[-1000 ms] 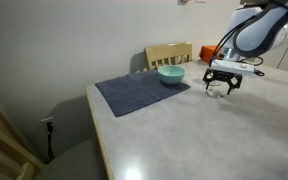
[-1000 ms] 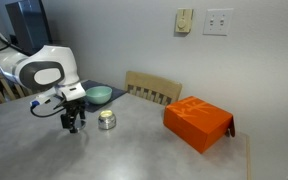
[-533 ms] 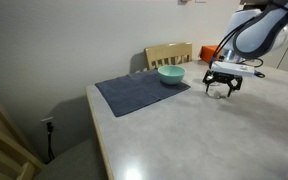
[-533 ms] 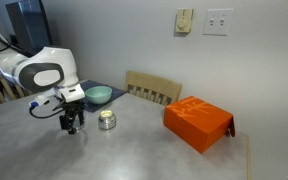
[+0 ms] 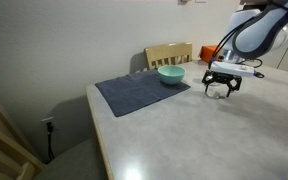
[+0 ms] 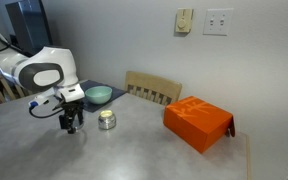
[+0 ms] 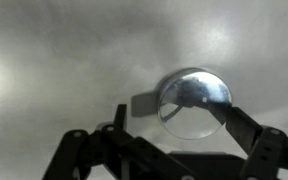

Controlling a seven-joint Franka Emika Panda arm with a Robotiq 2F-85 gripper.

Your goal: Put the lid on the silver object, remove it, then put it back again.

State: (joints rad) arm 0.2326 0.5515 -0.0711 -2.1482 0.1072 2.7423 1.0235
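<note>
Nothing has really moved since half a second back, the gripper (image 6: pixel 72 122) is sitting just as low over the table (image 6: pixel 134 155) as it was. In the wrist view the lid (image 7: pixel 194 97) lies flat on the tabletop between the jaws, which are apart and not clamped on anything. It sits off-centre: one finger overlaps its rim while the opposite one is well clear. The silver object (image 6: pixel 107 119) stands just beside the gripper, in front of the teal bowl (image 6: pixel 99 95), and there's nothing on top of it. So my read is I'm at the pick-up. To do it well I'd nudge sideways until the disc is centred, get the tips right down to the table since it's so thin, and close slowly so it doesn't skate or flip up. As for writing: I can't read any brand or label anywhere, not on the orange box (image 6: pixel 197 122) and not on the lid, which just shows glare.
</note>
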